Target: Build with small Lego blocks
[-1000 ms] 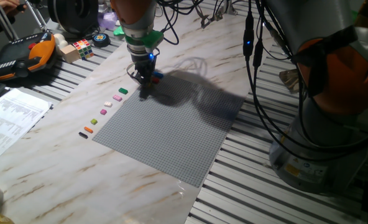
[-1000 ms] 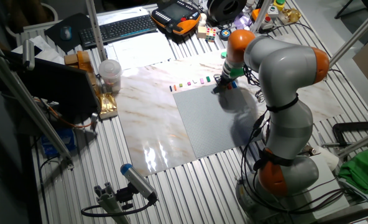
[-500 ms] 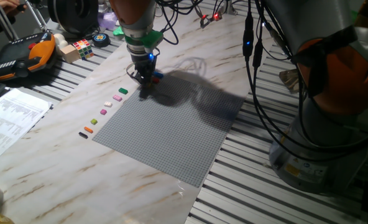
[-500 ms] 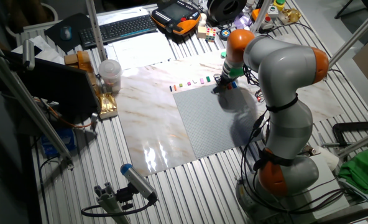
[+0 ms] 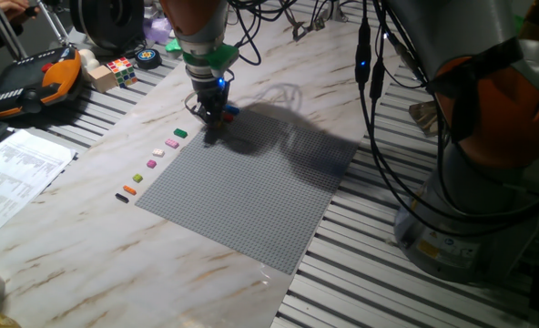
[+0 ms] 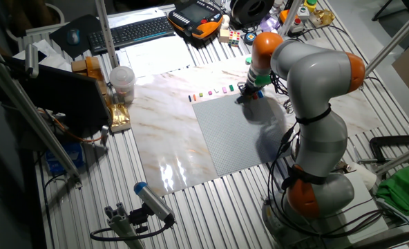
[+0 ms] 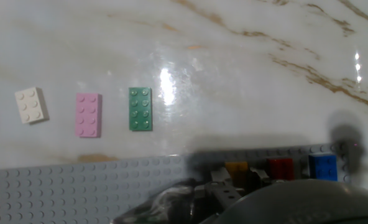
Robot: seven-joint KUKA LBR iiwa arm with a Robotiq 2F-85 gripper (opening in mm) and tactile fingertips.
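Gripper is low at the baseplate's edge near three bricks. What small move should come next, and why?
Probably opening the gripper. The gripper sits right over the yellow brick on the baseplate, beside the red brick and blue brick; whether it grips anything is hidden.

Overhead light being reflected as white glare off glossy marble counter in hand view. Arm shadow being cast darkly across grey baseplate in one fixed view. Pincer being rendered blurred, out of focus at bottom edge. Fixed views unevenly lit, being kept reasonably sharp.
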